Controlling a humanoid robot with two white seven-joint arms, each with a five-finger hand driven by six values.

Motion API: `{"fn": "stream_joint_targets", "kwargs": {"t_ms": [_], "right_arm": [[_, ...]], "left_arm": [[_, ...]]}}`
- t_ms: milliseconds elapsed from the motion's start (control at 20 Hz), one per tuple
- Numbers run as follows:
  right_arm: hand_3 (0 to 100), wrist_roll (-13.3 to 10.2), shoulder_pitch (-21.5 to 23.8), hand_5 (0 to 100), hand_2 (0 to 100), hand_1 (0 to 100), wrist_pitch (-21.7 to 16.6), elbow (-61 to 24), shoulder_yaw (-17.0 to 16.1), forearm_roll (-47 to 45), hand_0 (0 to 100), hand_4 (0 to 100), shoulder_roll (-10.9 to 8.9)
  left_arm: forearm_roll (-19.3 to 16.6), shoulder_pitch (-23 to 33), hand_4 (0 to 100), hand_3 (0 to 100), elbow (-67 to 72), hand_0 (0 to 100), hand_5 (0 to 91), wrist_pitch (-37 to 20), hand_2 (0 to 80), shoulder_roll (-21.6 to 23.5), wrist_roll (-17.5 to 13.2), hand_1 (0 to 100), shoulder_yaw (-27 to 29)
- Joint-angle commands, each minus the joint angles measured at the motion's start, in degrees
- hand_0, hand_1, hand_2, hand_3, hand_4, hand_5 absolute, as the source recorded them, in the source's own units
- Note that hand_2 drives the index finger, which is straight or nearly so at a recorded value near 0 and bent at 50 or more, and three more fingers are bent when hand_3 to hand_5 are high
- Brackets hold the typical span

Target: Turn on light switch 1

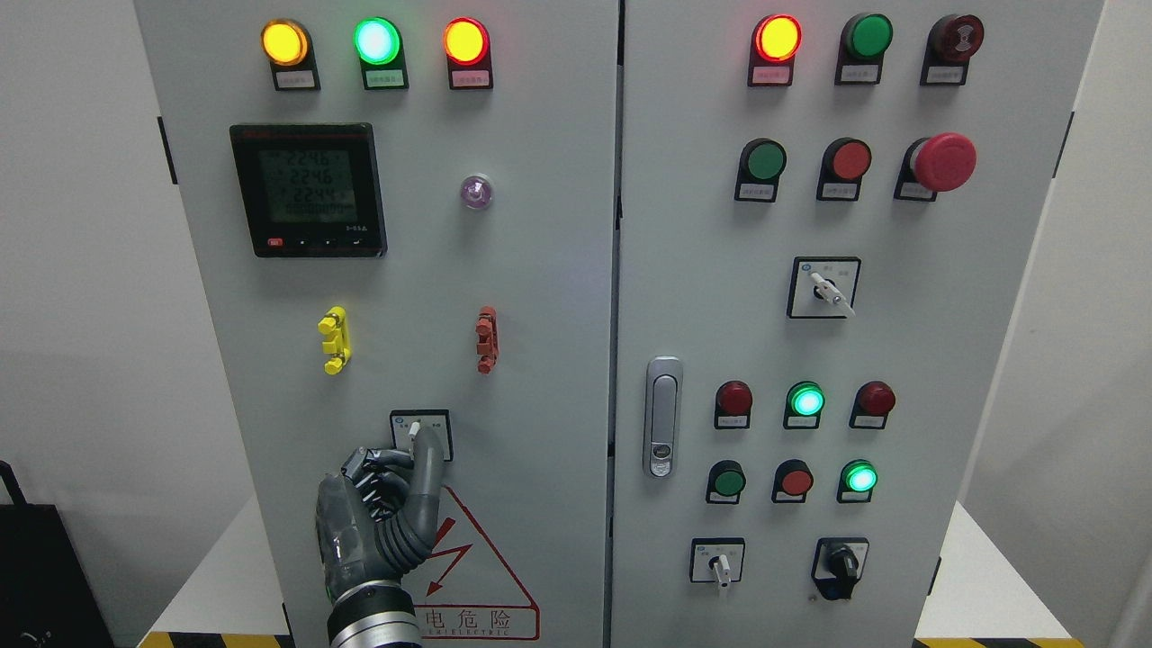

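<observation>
Left door [540, 270]: we note a meter [309, 190] with 3 lit lamps above it, amber [284, 41], green [376, 40], amber-red [466, 40]. Our left hand [382, 513] reaches up from the bottom edge, fingers [428, 468] pinching the white lever of the switch [420, 434], low on this door above the warning triangle [477, 576]. Right door [990, 297]: handle [663, 416], then buttons and 3 more rotary switches.

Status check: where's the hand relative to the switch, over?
Left hand up at the rotary switch, fingers pinched on its white lever. Right hand not in view. Nothing blocking; warning sticker just below.
</observation>
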Motion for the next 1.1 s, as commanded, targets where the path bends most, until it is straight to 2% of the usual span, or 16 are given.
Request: {"fn": "stream_joint_targets", "kwargs": {"t_ms": [0, 1052], "right_arm": [[0, -0.04, 0.0, 0, 0, 0, -0.02, 0.0, 0.04, 0.0, 0, 0, 0.01], [0, -0.04, 0.0, 0, 0, 0, -0.02, 0.0, 0.04, 0.0, 0, 0, 0.01]], "left_arm": [[-0.02, -0.07, 94, 94, 0.09, 31, 85.1, -0.33, 58.8, -0.01, -0.1, 38, -0.17], [0.07, -0.33, 94, 95, 0.88, 39, 85.2, -0.41, 58.4, -0.01, -0.1, 39, -0.35]]}}
